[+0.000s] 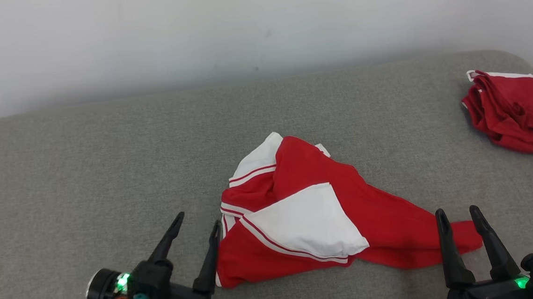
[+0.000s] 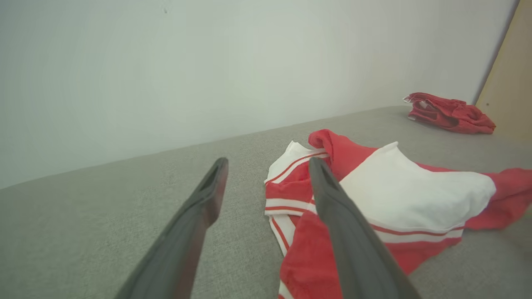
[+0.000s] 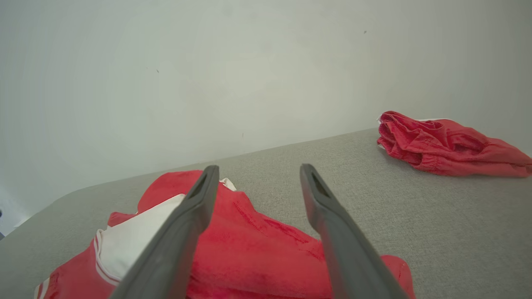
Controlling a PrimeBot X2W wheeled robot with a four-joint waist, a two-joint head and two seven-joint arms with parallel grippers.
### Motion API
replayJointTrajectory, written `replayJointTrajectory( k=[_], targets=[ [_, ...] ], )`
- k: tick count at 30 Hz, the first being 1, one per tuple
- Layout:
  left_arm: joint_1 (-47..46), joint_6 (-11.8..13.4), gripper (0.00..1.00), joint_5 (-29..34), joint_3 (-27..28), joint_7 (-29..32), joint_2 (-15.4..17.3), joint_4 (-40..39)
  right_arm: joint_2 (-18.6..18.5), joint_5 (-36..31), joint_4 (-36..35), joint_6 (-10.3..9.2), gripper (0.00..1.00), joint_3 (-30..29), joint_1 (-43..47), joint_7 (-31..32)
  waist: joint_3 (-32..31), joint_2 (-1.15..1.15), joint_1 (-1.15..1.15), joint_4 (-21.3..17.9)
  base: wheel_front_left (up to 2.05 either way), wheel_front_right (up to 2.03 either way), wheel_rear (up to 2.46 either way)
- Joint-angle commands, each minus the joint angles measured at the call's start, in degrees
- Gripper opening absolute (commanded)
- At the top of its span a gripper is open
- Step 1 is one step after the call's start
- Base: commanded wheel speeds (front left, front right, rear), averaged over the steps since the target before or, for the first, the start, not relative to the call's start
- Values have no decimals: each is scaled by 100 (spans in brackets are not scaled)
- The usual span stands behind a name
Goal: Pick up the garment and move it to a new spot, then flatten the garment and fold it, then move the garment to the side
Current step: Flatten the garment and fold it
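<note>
Crosswise, the crumpled garment [image 1: 299, 213] stretches between the claws: left claw [image 1: 197, 219] just beside its bulky end, right claw [image 1: 457, 211] at its thin tail, both gaping wide and empty.

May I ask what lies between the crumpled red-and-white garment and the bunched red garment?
Just bare grey fabric surface between the crumpled red-and-white garment and the bunched red garment, in the head view.

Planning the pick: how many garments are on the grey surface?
2. A red-and-white garment lies crumpled near the middle; a red garment sits bunched at the far right edge. More could hide under either.
</note>
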Motion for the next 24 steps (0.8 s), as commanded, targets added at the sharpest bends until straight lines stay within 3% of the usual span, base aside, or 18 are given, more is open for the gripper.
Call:
replayJointTrajectory(
  k=[1, 7, 19, 20, 21, 22, 24],
  targets=[
    [-251, 8, 100, -142, -229, -3, 104, 137, -42, 44, 27, -15, 100, 11, -68, 1, 154, 0, 0, -154, 0, 0, 0],
    [-1082, 7, 100, -724, -1372, 176, 600, 876, -115, 122, 182, -15, 100, 110, -239, 1, 384, 0, 0, -410, 0, 0, 0],
    [-2205, 6, 100, -2119, -3353, 783, 1253, 1854, -219, 211, 357, -15, 100, 128, -485, 0, 692, 0, 0, -798, 0, 0, 0],
    [-2262, 6, 39, -2225, -3450, 841, 1278, 1921, -222, 204, 363, -15, 100, 124, -493, 0, 696, 0, 0, -814, 0, 0, 0],
    [-2336, 6, 12, -2313, -3558, 890, 1327, 1997, -222, 200, 368, -15, 100, 113, -492, 0, 699, 0, 0, -825, 0, 0, 0],
    [-2390, 6, 0, -2391, -3662, 893, 1358, 2041, -217, 200, 372, -15, 100, 108, -488, 1, 700, 0, 0, -837, 0, 0, 0],
    [-2447, 6, 0, -2511, -3871, 900, 1403, 2117, -211, 198, 377, -15, 100, 99, -471, 0, 692, 0, 0, -852, 0, 0, 0]
  ],
)
